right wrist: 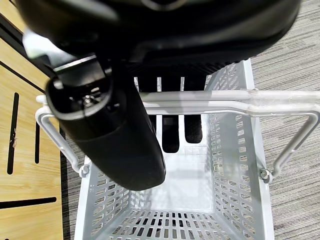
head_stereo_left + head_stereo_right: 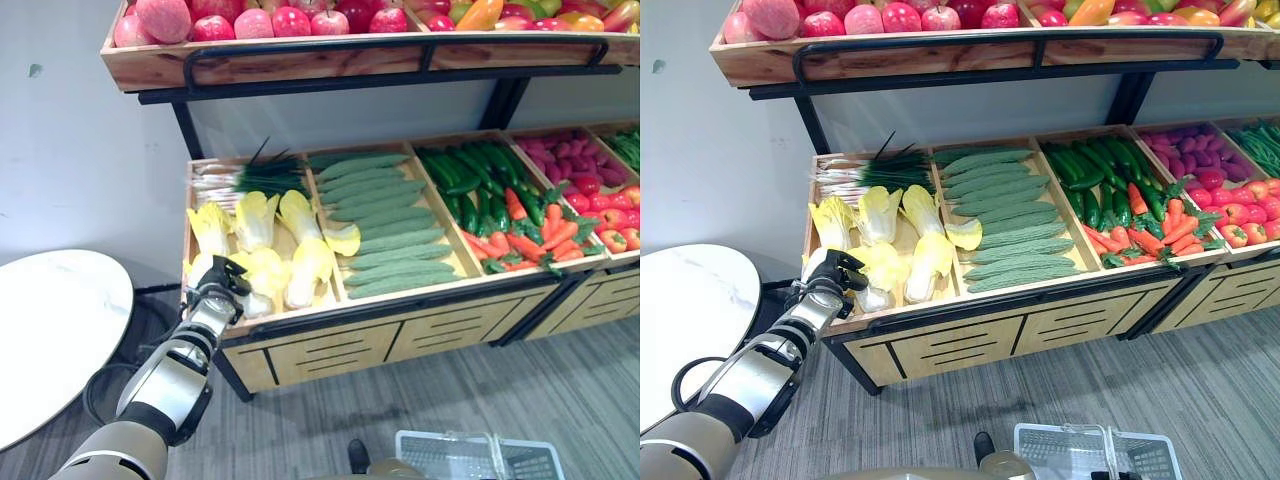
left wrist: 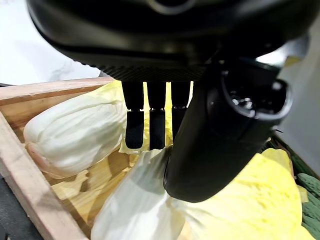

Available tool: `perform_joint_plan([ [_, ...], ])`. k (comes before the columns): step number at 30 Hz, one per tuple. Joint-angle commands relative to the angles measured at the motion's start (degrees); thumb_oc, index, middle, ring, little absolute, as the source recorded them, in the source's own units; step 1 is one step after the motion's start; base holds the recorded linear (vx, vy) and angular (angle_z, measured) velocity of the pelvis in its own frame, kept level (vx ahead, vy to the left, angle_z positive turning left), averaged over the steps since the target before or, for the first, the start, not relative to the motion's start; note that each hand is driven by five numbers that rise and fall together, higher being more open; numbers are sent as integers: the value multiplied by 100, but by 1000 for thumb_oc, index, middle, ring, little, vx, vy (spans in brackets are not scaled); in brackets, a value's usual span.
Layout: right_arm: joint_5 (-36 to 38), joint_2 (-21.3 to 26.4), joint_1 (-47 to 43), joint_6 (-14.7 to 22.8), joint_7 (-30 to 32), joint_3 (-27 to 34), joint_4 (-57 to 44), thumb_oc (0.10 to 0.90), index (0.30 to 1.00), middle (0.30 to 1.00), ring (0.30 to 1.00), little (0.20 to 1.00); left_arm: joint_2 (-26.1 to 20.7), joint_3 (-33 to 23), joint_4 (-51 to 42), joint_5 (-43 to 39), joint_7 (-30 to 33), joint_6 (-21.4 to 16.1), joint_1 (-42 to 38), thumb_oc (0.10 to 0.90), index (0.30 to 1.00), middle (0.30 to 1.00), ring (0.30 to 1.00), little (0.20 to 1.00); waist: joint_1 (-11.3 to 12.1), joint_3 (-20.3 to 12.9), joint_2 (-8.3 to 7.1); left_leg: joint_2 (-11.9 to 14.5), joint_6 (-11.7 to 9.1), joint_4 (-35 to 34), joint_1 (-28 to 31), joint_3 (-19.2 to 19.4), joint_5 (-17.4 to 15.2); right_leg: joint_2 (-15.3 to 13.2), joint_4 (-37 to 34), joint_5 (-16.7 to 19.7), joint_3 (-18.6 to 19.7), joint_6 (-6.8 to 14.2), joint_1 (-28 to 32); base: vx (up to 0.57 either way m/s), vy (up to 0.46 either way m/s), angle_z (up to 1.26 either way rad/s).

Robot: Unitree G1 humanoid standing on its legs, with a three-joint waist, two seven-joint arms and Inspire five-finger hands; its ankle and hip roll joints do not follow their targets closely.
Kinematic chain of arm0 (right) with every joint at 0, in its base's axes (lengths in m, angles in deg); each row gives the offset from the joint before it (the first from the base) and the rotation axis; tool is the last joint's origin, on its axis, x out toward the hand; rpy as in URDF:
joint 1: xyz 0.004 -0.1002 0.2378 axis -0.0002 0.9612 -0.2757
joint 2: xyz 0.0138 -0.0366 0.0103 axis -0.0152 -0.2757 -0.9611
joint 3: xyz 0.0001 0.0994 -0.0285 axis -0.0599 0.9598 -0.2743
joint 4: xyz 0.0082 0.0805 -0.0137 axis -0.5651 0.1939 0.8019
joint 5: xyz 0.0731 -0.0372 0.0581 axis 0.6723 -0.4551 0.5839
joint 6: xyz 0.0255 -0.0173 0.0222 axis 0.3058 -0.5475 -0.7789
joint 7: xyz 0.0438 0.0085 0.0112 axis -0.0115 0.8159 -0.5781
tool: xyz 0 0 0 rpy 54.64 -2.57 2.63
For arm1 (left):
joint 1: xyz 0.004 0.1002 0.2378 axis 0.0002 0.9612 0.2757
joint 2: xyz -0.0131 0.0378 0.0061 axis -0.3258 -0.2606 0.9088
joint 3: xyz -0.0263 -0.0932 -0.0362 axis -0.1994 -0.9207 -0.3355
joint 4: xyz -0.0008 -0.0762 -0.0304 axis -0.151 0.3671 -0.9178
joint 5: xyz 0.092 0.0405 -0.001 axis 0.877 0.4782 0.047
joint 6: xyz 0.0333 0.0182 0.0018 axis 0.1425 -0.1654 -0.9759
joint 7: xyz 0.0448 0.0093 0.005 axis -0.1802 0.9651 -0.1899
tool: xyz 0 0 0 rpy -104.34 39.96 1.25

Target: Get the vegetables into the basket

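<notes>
Two hands busy: left hand (image 2: 216, 290) over near-left crate, fingers curled, thumb touching pale cabbage (image 3: 135, 200), not yet clamped. Advice: curl round its middle, lift clear. Right hand (image 1: 125, 125) hooked round basket (image 1: 235, 165) handle (image 1: 280, 97), near floor.

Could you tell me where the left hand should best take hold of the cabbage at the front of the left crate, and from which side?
I would grip the cabbage across its pale, firm stalk end rather than its loose yellow leaves, coming from above. It lies on its side among others, and the left hand is poised over it, thumb against the stalk, fingers curled.
</notes>
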Motion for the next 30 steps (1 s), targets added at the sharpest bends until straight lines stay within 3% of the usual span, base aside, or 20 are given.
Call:
perform_joint_plan([
  [1,-133,-73,-197,97,-160,-219,49,400,300,300,300,300,-49,56,-533,-224,-29,-316,-586,400,300,300,300,300,-13,182,24,-19,-225,31,-219,-141,-19,-115,29,-896,-138,393,781,0,0,0],
  [11,-130,56,-230,52,-221,-84,-65,400,300,300,300,300,-559,65,-2352,-371,-67,-555,-721,400,300,300,300,300,120,184,-18,-16,-219,31,-243,-241,3,-132,29,-891,-220,399,802,-13,3,2],
  [21,-195,214,-213,-16,-288,176,-169,400,300,300,300,300,-981,-252,-4252,-467,-404,-696,-54,400,300,300,300,300,242,161,-84,-14,-209,31,-245,-284,-14,-152,29,-887,-279,396,817,-7,4,2],
  [30,-217,260,-172,-67,-340,334,-147,400,300,300,300,300,-1261,-574,-5348,-539,-569,-755,424,400,300,300,300,300,325,144,-136,-6,-194,31,-211,-307,-34,-149,29,-896,-294,391,862,-3,4,1],
])
